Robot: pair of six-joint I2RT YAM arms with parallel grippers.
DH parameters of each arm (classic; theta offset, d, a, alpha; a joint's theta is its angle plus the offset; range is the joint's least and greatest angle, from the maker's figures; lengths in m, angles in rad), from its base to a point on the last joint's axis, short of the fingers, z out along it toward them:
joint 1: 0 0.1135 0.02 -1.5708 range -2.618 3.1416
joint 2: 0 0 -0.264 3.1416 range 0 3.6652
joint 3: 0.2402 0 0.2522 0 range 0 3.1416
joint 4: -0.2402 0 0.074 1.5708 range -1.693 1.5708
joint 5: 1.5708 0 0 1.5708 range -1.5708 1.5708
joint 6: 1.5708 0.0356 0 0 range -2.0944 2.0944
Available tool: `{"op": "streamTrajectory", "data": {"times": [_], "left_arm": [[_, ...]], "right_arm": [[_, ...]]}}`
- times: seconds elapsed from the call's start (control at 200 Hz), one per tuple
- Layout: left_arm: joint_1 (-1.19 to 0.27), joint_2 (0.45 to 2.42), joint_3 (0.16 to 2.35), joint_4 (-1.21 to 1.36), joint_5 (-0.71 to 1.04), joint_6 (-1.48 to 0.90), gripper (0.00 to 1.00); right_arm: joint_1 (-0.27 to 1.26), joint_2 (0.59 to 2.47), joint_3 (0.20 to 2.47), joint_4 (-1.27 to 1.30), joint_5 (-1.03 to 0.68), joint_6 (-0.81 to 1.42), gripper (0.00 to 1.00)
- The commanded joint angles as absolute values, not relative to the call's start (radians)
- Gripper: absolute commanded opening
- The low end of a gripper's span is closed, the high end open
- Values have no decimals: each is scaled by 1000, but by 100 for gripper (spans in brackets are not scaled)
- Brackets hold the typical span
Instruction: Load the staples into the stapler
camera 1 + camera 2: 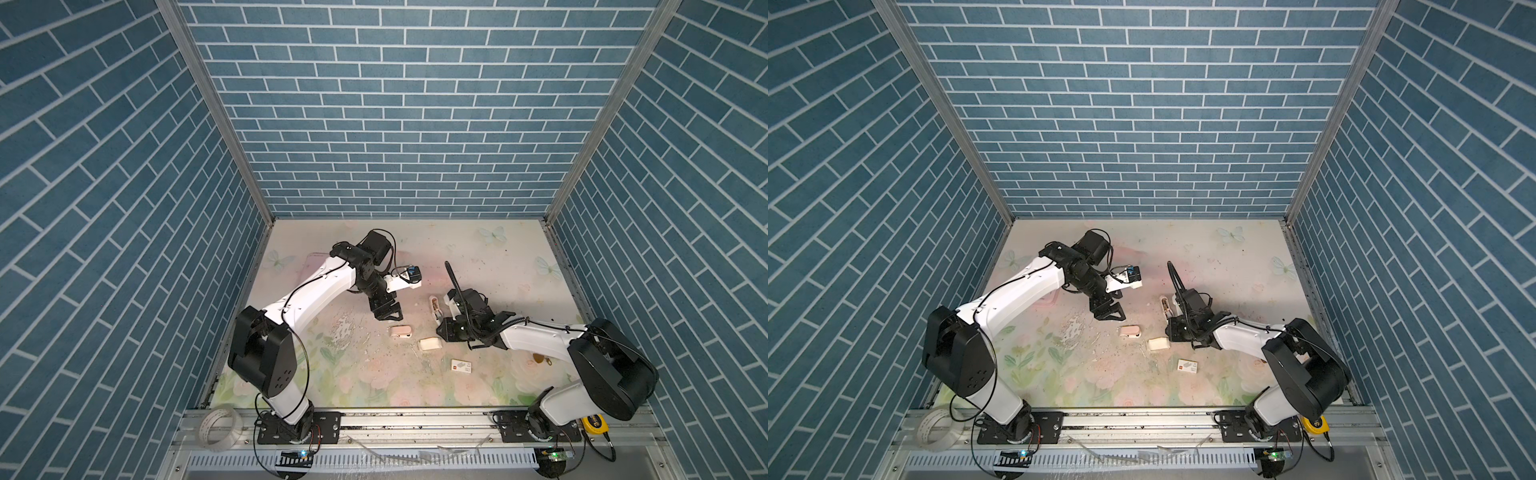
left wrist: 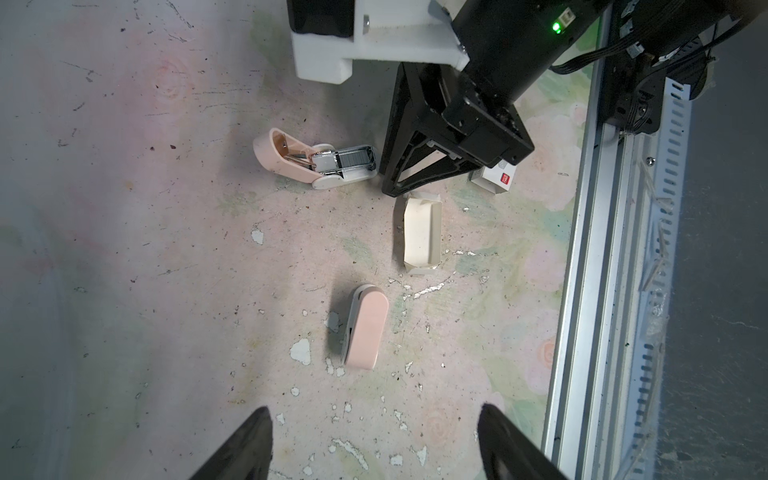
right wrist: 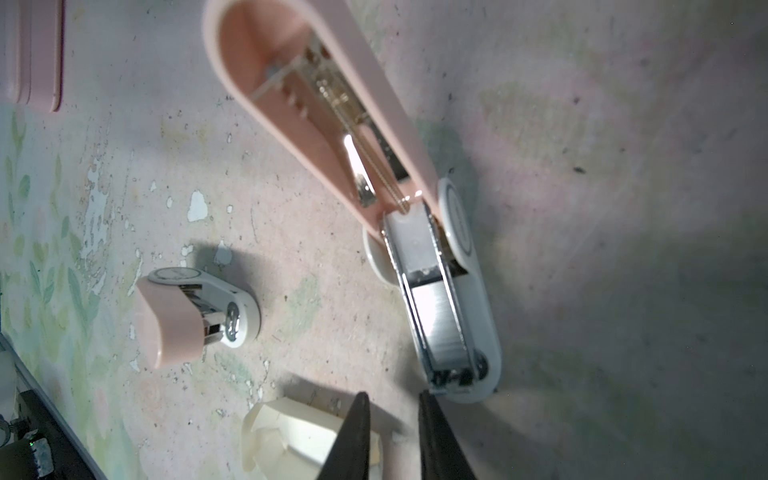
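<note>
A grey strip of staples [image 3: 438, 320] lies in the magazine of the open pink stapler [image 3: 415, 237]. At that stapler's front end the right gripper [image 3: 392, 411] stands narrowly parted and empty. Farther from it, the left gripper [image 2: 374, 449] gapes wide, holding nothing.

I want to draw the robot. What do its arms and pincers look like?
The left arm and right arm have white shells, chunky black joints and looping black cables. The left pincer and right pincer are black, with pointed wedge fingers.
</note>
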State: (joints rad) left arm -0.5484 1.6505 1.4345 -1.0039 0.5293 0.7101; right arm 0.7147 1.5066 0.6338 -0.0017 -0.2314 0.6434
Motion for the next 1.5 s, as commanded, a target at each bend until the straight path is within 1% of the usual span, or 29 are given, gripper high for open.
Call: {"op": "streamTrajectory", "data": {"times": [0.0,0.445,0.855,0.945,1.035,1.115,1.22,1.295,1.495], "left_arm": [[-542,1655,1454,-1009,548,707,79],[-542,1657,1445,-1014,552,712,80],[-542,1706,1429,-951,591,704,82],[-543,1727,1433,-935,609,711,85],[-550,1754,1438,-909,621,724,86],[-555,1784,1452,-874,625,719,87],[-572,1819,1461,-815,622,705,87],[-586,1845,1458,-762,622,704,87],[-612,1951,1504,-712,632,688,85]], "right_arm": [[714,1528,656,6,-215,655,23],[645,1536,631,-18,-198,616,23],[598,1601,687,-67,-220,567,26],[597,1563,662,-39,-249,591,26],[597,1484,631,-64,-252,615,26],[594,1404,620,-136,-228,638,27],[581,1319,633,-271,-151,671,27],[554,1271,629,-314,-140,710,27],[477,1236,590,-264,-224,775,27]]}}
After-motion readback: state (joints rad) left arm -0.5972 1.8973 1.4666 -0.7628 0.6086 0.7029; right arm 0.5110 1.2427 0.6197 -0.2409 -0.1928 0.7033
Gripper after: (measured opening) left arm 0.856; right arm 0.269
